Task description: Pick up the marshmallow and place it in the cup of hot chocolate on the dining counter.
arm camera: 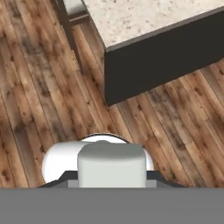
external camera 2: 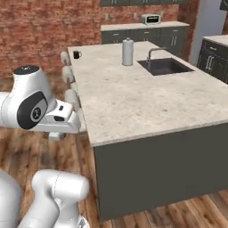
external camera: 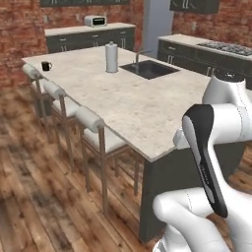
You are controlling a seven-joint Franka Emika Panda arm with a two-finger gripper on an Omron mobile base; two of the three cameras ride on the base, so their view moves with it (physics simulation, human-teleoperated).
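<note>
The dining counter [external camera: 138,108] stretches ahead of me, its beige speckled slab running far back toward the brick wall. At its far left corner sits the cup of hot chocolate [external camera: 46,66], small and dark with its handle to one side; from here it is too small for me to see what is in it. Well to its right a tall pale cylinder [external camera: 111,57] stands upright just beside the sink [external camera: 149,69], whose basin looks dark. Cushioned stools [external camera: 93,129] line the counter's left edge. I can make out the marshmallow between my fingers. My fingers are parted around it.
</note>
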